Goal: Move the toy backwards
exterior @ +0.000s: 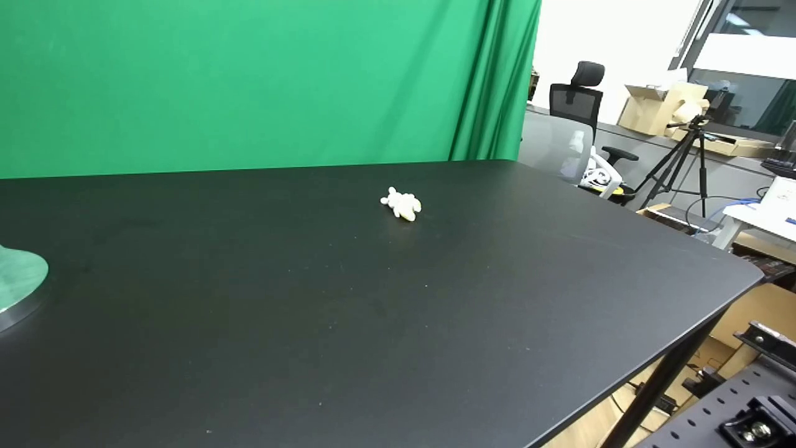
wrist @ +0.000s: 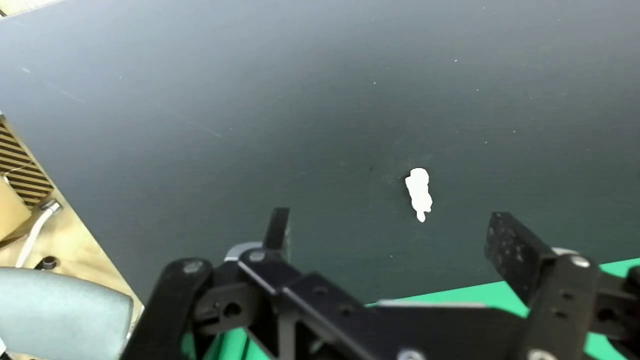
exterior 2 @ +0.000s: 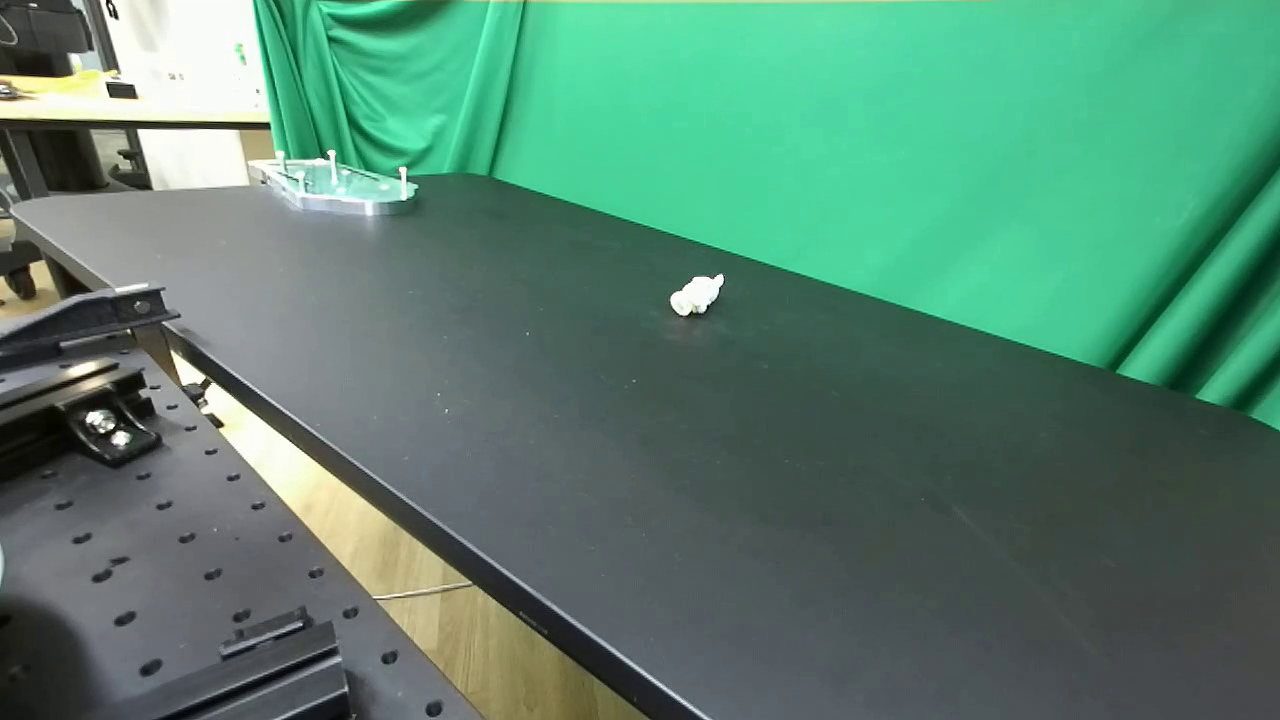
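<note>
The toy (exterior: 402,204) is a tiny cream-white figure with small stubby limbs. It lies on the black table (exterior: 280,311) toward the far edge by the green curtain. It also shows in an exterior view (exterior 2: 697,295), where its parts are harder to make out. In the wrist view the toy (wrist: 419,194) is an overexposed white shape on the dark tabletop. My gripper (wrist: 390,214) is wide open and empty, its two black fingers far apart. In that picture the toy appears between and just beyond the fingertips, touching neither. The gripper is out of view in both exterior views.
A green curtain (exterior: 249,81) hangs along the table's far edge. A clear greenish plate with upright pegs (exterior 2: 335,190) stands at one table end; part of it (exterior: 18,274) shows at an exterior view's edge. A perforated metal base (exterior 2: 220,520) stands beside the table across a gap.
</note>
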Motion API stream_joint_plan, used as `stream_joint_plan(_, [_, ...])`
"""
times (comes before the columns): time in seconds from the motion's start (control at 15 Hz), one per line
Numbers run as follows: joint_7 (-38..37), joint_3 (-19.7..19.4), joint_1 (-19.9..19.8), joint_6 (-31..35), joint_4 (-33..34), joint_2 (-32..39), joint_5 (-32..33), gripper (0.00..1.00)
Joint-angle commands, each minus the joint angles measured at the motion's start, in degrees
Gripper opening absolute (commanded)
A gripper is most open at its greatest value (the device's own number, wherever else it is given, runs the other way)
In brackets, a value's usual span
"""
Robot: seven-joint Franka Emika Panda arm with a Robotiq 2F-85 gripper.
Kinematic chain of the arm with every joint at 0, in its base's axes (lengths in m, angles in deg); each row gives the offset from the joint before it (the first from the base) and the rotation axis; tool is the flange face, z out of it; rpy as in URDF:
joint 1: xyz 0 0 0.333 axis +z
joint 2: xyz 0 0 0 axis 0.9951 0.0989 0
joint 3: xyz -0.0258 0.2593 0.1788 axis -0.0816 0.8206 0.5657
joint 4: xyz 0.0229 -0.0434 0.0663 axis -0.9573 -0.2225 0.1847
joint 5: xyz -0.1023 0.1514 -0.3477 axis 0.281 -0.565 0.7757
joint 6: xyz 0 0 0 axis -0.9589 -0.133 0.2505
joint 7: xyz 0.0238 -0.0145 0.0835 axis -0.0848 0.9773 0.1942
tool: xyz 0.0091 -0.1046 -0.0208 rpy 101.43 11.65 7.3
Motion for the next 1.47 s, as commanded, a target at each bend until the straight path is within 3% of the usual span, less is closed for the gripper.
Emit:
stream_joint_plan(0.0, [3.05, -2.62, 0.15, 5.02, 3.59, 11.5, 0.52, 1.0])
stream_joint_plan(0.27, [13.56, -4.48, 2.7, 7.84, 7.93, 23.39, -0.85, 1.0])
stream_joint_plan(0.6, [24.94, -3.56, 4.39, 12.98, 14.02, 35.39, -0.64, 1.0])
stream_joint_plan(1.0, [21.9, -0.6, 4.47, 26.18, 16.72, 44.39, -7.03, 1.0])
stream_joint_plan(1.4, [20.88, 2.96, 4.32, 28.23, 19.09, 50.79, -11.05, 1.0])
